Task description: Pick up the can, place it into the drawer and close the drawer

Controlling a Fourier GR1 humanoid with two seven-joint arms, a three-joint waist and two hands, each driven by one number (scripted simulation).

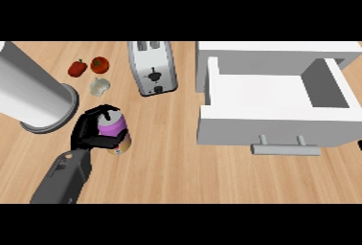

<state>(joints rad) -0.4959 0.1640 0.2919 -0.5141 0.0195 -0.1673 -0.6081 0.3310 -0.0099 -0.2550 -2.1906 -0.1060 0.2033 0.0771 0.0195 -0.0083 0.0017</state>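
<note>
One hand shows in the head view, and it belongs to the arm coming up from the lower left edge. At the far left a large grey cylinder (pixel 32 93) stands upright on the wooden counter (pixel 176 172), its wide rim end resting low near the arm. Just right of its upper part sit two small red vegetables: a red pepper (pixel 77 68) and a tomato (pixel 99 64), close together but apart. Below them lies a pale bulb of garlic (pixel 99 86).

Under the garlic, the left hand (pixel 92 130) is wrapped round the can (pixel 113 128), black fingers curled over its side and thumb against it, so the hand grips the can. The can has a purple upper band and a tan lower part, and it leans a little. Whether its base touches the counter cannot be told. It is well apart from the drawer.

Right of the hand, near the top middle, a silver toaster (pixel 152 68) lies with its slots toward the far edge.

Farther right stands the white cabinet, with the drawer (pixel 272 117) pulled fully out toward the viewer. Its inside is bare white, with grey side walls. A grey bar handle (pixel 286 149) sticks out from the drawer's front face.
</note>
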